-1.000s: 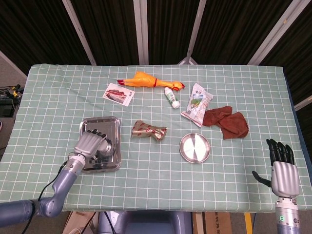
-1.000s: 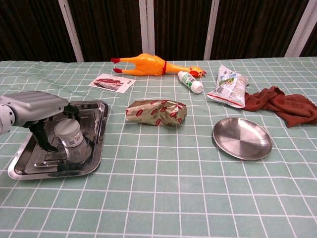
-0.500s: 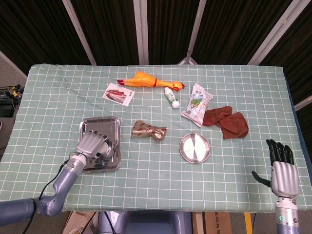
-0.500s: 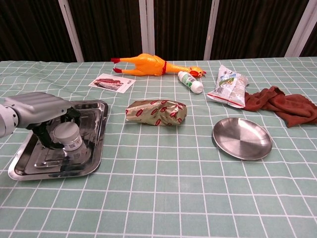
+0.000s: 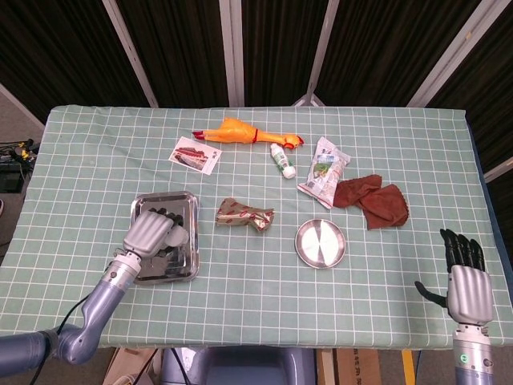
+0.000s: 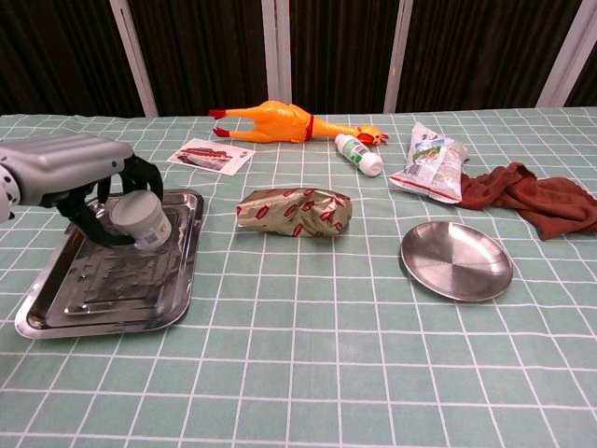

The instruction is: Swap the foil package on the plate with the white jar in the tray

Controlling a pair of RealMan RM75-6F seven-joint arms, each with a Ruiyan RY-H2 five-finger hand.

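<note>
since the earlier frames the left hand has risen, lifting the white jar clear above the tray floor, fingers curled around it. foil package lies on the cloth right of the tray, left of the bare plate. right hand, far right of the tray, fingers straight and slightly spread, holding nothing.

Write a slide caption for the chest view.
Left hand lifts the white jar above the tray; foil package lies beside the empty plate.
</note>
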